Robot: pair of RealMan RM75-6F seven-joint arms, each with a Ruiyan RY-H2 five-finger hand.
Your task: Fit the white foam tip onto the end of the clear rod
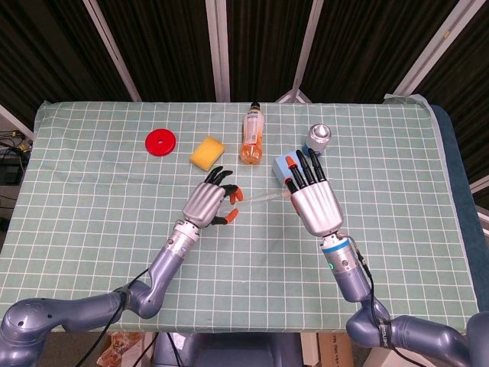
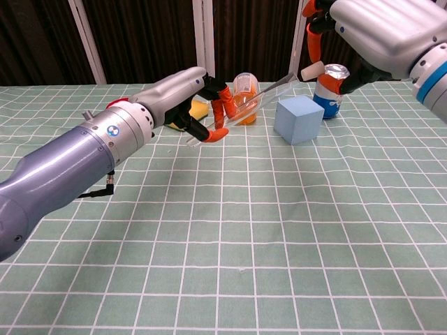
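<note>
My left hand (image 1: 208, 205) (image 2: 183, 98) pinches the clear rod (image 2: 255, 99) near its lower end. The rod (image 1: 263, 199) slants up and to the right above the table. My right hand (image 1: 314, 205) (image 2: 380, 28) is raised at the upper right of the chest view. It pinches the small white foam tip (image 2: 312, 70) between the thumb and a finger. The rod's upper end lies a short gap to the left of the foam tip. In the head view the right hand hides the tip.
A blue cube (image 2: 298, 118) and a can (image 2: 329, 89) stand behind the hands. An orange bottle (image 1: 253, 135) lies at the back middle. A yellow sponge (image 1: 208, 151) and a red disc (image 1: 161, 142) lie at the back left of the green checked table (image 1: 92, 199).
</note>
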